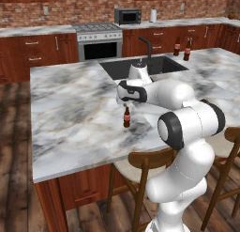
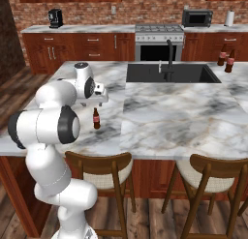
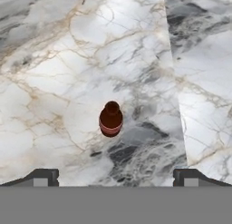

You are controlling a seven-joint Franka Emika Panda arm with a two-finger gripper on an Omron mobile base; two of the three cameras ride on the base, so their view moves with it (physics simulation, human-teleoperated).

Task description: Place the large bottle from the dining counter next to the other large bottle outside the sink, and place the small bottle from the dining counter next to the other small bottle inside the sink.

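Dark brown, red-labelled small bottle (image 3: 111, 120) on grey-white veined marble dining counter (image 3: 59, 73).

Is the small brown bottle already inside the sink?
No, the small brown bottle stands upright on the marble dining counter, well apart from the black sink.

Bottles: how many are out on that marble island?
3: one small brown bottle standing below the arm, two larger bottles beyond the sink. The basin may hide another.

Bare marble lies all round the small brown bottle (image 3: 111, 119) (standing alone on the desk (image 3: 54, 82)); the sink (image 1: 140, 66) sits well off at one o'clock.
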